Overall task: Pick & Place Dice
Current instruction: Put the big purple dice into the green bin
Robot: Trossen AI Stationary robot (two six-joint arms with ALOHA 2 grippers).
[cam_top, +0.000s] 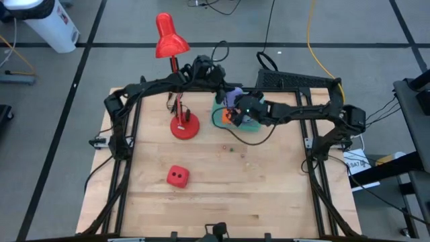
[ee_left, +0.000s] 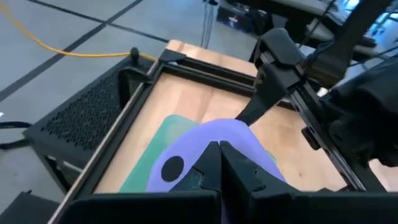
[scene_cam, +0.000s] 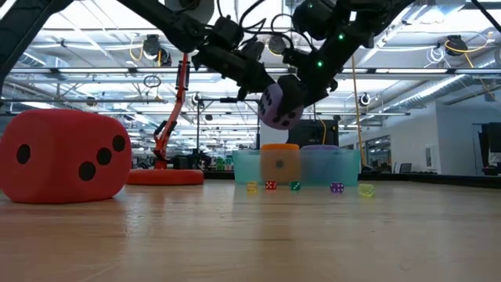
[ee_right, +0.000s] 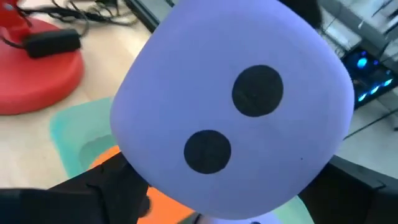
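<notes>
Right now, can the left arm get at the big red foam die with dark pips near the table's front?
Probably yes: the red die sits alone on bare wood, though the left gripper is back above the green bin.

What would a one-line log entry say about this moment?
purple die: airborne above teal bin | left gripper: pinching purple die | right gripper: beside it | red die: on table

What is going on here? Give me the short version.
Both arms meet over the teal tray at the back of the table. The left gripper pinches a purple die, held in the air above the tray, and the right gripper is right up against the same die. An orange die already sits in the tray. The red die lies untouched nearer the front.
</notes>
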